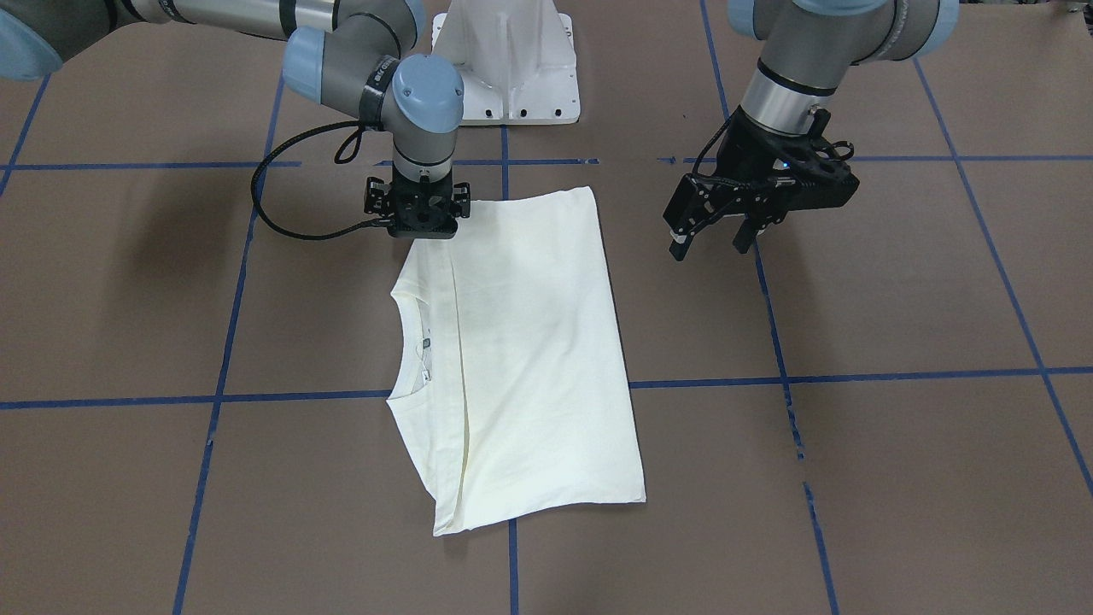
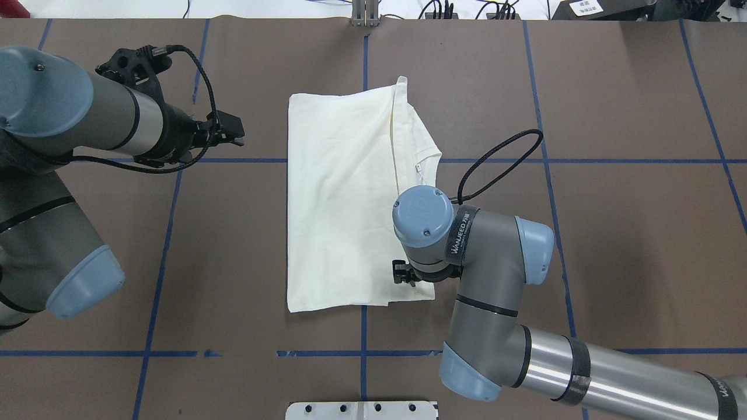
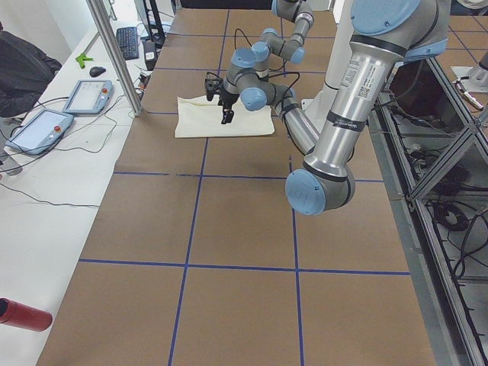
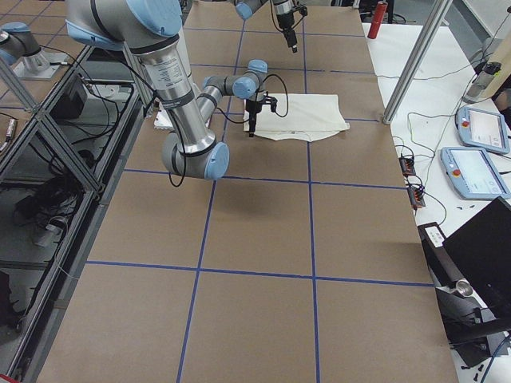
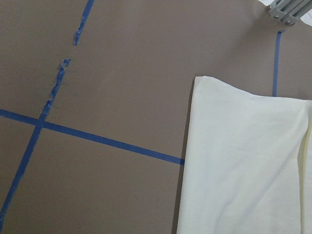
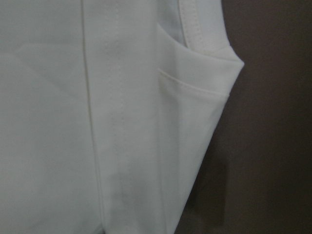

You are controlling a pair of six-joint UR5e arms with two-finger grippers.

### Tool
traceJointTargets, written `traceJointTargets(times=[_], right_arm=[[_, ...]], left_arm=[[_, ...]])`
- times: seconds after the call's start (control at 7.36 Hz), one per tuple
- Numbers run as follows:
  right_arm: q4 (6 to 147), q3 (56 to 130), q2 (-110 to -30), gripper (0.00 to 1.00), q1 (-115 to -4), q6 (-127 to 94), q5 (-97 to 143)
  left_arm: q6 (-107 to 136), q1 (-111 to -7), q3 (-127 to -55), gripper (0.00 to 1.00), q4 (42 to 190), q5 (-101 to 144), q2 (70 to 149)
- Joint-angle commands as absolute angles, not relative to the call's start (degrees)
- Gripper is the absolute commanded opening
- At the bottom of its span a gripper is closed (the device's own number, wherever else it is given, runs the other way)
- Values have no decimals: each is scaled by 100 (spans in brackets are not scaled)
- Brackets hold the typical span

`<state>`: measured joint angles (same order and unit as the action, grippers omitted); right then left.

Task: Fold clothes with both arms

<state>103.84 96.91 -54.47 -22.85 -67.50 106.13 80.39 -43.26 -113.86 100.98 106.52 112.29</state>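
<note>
At the counter's middle: the cream T-shirt lies flat on the brown counter. It is folded to a long rectangle, plain side up.
Collar: the ribbed collar peeks out along the shirt's right long edge.
Handling: judged light, limp and soft. Lifted from one hold it would likely sag and let its layers slide apart. It is not fragile.
Where to hold: probably at two corners of one short edge, pinching every layer together, so the next fold stays square.
Right end effector: points straight down at the shirt's near right corner, the collar side closest to the robot's base. It is at the cloth or just above it.
Right opening: its fingers are hidden under its own wrist, and its wrist view shows only cloth, a hem and bare counter. One cannot tell how wide it stands or whether it pinches the fabric.
Left end effector: fingers spread wide and empty. It hangs over bare counter beside the shirt's left long edge, apart from the cloth.
</note>
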Motion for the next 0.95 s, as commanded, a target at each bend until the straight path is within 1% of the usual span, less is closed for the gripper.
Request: traceJointTargets(times=[0.0, 0.27, 0.54, 0.68, 0.82], right_arm=[[10572, 9721, -5484, 100, -2390, -6741, 10591], [10774, 9782, -5502, 100, -2487, -6715, 10591], [10819, 10053, -5877, 100, -2557, -6671, 10565], [10854, 10255, -5923, 100, -2601, -6566, 10582], [10846, 10283, -5802, 100, -2602, -6548, 10599]], left_arm=[[8086, -4255, -11382, 100, 10099, 10644, 11224], [8138, -4219, -11373, 100, 10107, 10644, 11232], [8147, -4219, -11373, 100, 10116, 10644, 11232], [8147, -4210, -11373, 100, 10125, 10644, 11232], [8147, -4210, -11373, 100, 10125, 10644, 11224]])
